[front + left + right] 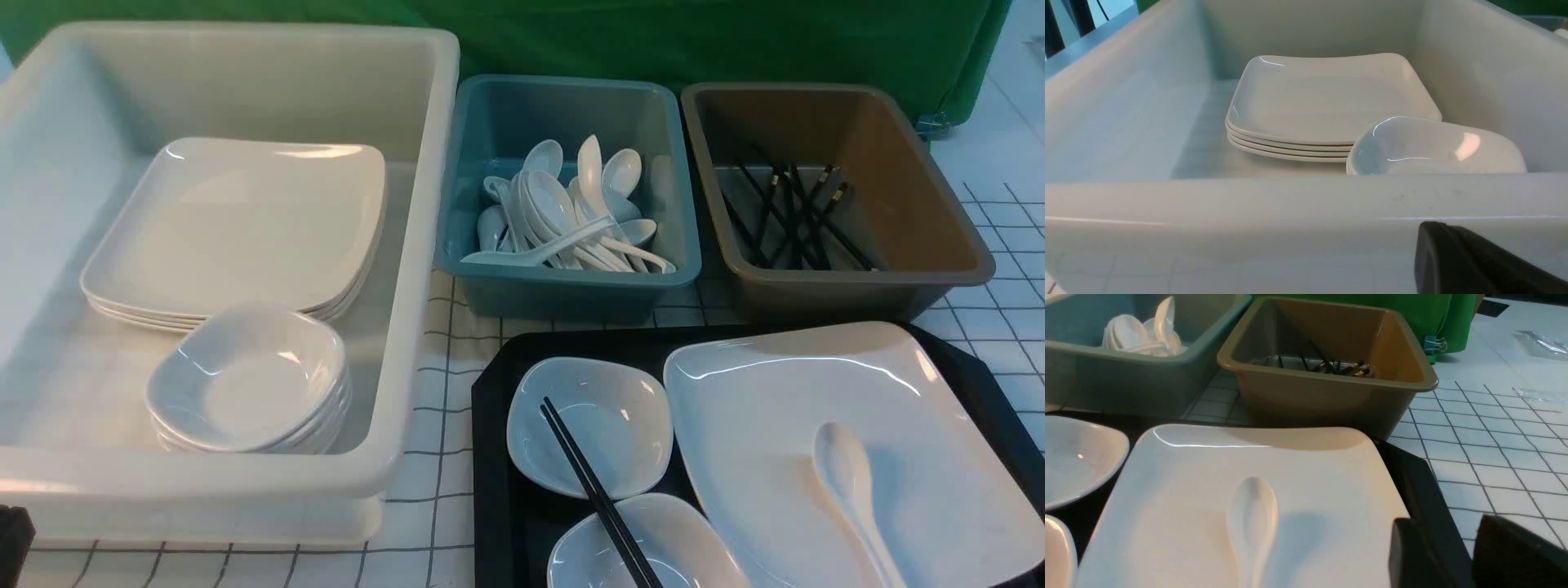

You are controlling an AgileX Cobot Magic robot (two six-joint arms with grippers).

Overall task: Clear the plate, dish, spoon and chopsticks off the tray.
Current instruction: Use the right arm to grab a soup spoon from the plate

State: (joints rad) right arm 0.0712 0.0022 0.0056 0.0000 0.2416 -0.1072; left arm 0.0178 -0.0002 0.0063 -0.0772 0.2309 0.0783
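Observation:
On the black tray (pixel 496 490) at the front right lie the large white square plate (pixel 784 408), two small white dishes (pixel 596 416) (pixel 661 543) and the black chopsticks (pixel 596 490), which rest across both dishes. The white spoon (pixel 849 482) lies on the plate. In the right wrist view my right gripper (pixel 1447 539) is open and raised near the plate's (pixel 1208 477) right side. One finger is over the plate and the other over the tablecloth, with the tray rim (pixel 1425 486) between them. My left gripper (pixel 1431 230) is shut and empty, just outside the white bin's near wall.
The big white bin (pixel 408 269) on the left holds a stack of plates (pixel 237 220) and a stack of small dishes (pixel 249 376). Behind the tray stand a teal bin (pixel 563 278) of spoons and a brown bin (pixel 849 282) of chopsticks. A green cloth hangs at the back.

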